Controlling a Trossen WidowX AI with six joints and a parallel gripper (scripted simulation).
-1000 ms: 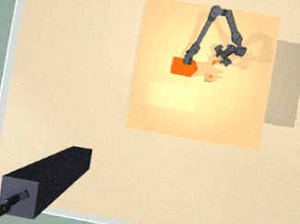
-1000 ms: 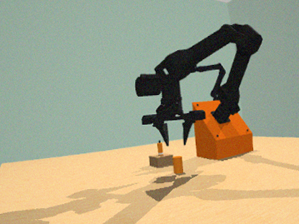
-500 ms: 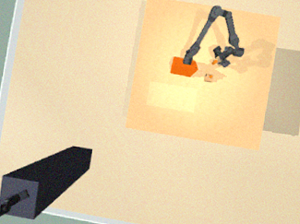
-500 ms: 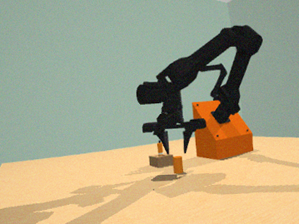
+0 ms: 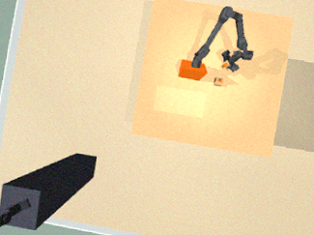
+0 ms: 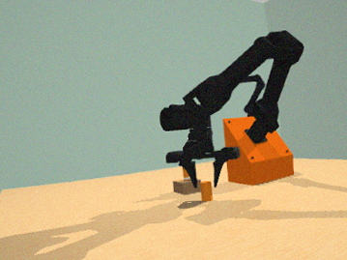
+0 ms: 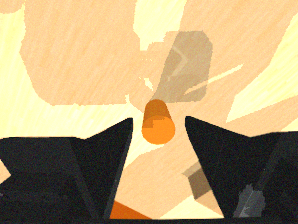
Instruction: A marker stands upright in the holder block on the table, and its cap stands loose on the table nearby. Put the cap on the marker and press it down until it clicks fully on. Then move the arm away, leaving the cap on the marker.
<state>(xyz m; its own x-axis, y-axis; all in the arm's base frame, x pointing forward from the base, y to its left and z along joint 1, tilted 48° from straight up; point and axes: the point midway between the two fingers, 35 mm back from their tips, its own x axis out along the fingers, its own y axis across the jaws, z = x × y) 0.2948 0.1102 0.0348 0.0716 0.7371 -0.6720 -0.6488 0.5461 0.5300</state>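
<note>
The arm (image 6: 240,82) is matte black throughout, built of blocky, rounded links joined at thick knuckle-like joints. It rises from an orange wedge-shaped base (image 6: 258,154) with a slanted face (small dark screw dots show near its corners). The gripper (image 6: 203,182) is black too: a horizontal crossbar carrying two tapered, pointed fingers, which look like dark triangular wedges in the wrist view.
</note>
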